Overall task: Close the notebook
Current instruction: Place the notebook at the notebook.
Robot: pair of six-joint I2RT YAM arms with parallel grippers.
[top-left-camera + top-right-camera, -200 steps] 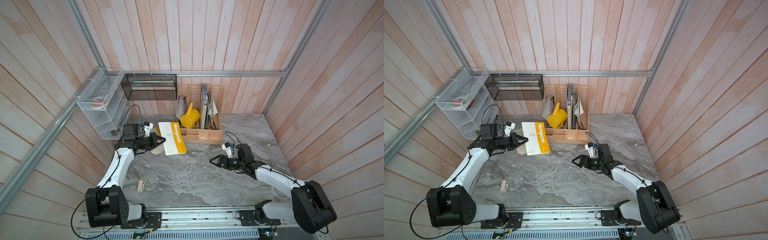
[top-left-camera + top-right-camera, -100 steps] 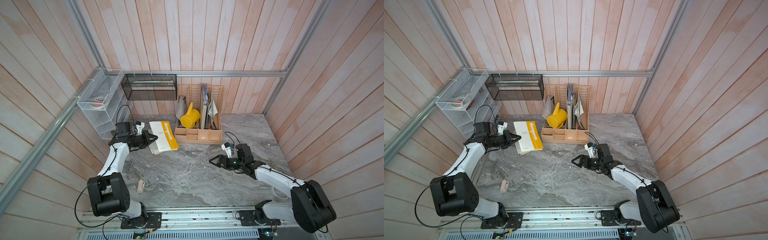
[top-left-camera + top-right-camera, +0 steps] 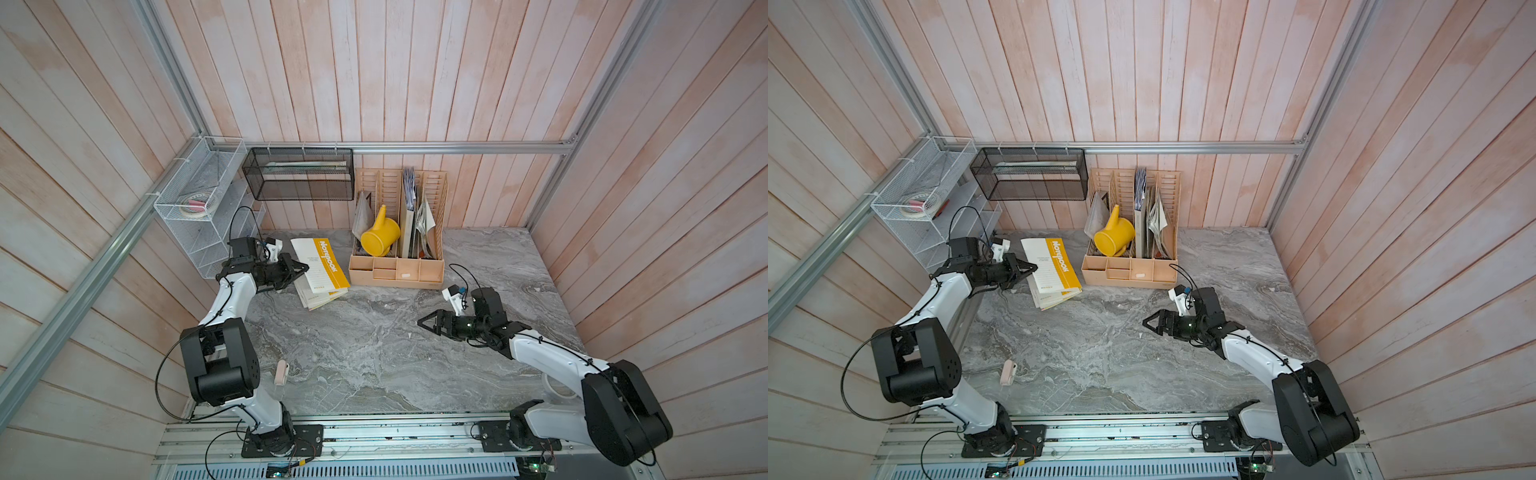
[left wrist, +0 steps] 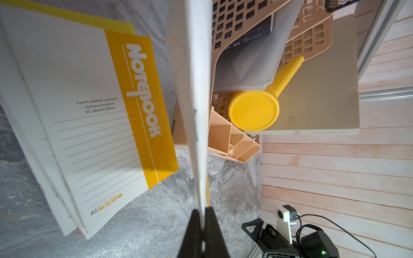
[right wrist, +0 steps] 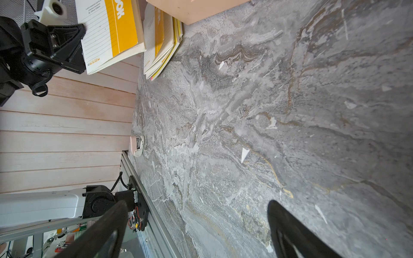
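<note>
Grey marble-patterned surface [image 3: 374,357], enclosed by pale wooden plank walls. We record upon it:

1. Notebook [image 3: 323,266], white with a yellow band, at the back left of the surface, just beside the organiser. It is not closed. Its top cover [image 5: 107,33] is raised clear of the other leaves, which lie fanned on the surface beneath it.

2. Left fingers [image 3: 292,272], pressed together on the edge of that raised cover nearest the left arm. In the left wrist view the two black fingers [image 4: 192,227] meet on a thin white sheet seen edge-on.

3. Right fingers [image 3: 430,318], set wide apart and holding nothing, over bare surface right of centre and well apart from the notebook.

4. Organiser [image 3: 397,272], peach plastic, against the back wall. It holds upright papers, with a yellow watering can [image 3: 380,240] in its left slot.

5. Black mesh basket [image 3: 299,174] and white wire rack [image 3: 195,195], both in the back left corner. A tape roll [image 3: 195,206] lies in the rack.

6. Small pink object [image 3: 281,372], near the front left edge of the surface. We cannot tell what it is.
</note>
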